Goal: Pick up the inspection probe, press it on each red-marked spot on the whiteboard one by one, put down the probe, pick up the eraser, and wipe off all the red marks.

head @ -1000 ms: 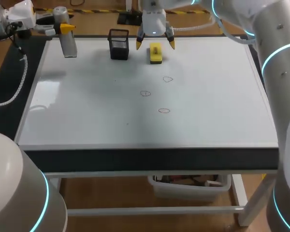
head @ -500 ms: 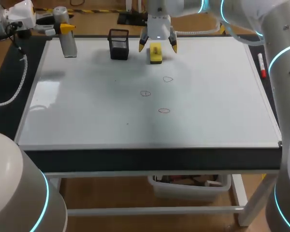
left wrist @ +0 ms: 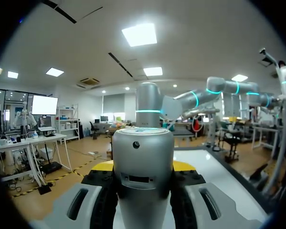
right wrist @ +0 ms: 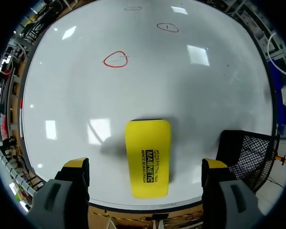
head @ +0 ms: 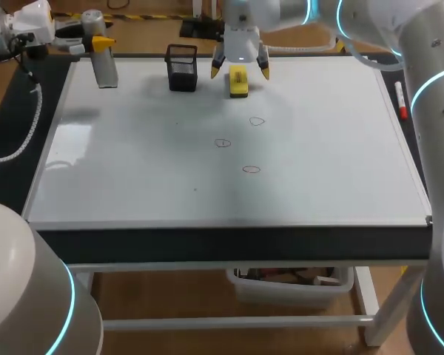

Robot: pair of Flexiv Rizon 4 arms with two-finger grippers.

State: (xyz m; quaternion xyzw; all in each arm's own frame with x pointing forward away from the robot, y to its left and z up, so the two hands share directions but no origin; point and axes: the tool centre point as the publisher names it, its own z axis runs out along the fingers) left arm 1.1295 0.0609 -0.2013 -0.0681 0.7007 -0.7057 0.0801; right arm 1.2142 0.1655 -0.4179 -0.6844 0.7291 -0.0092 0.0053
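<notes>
- The right gripper has come down over the past second and now straddles the eraser. Its fingers are spread wide and touch neither side.
- The eraser is unmoved, flat on the whiteboard near the far edge, beside the mesh holder.
- The red marks — three, all unwiped — lie nearer the robot.
- The red marker at the board's right edge was uncovered as the arm shifted.
- The left gripper is unchanged at the far-left corner, clamped on the upright inspection probe. Whether the probe's tip touches the board cannot be told.
</notes>
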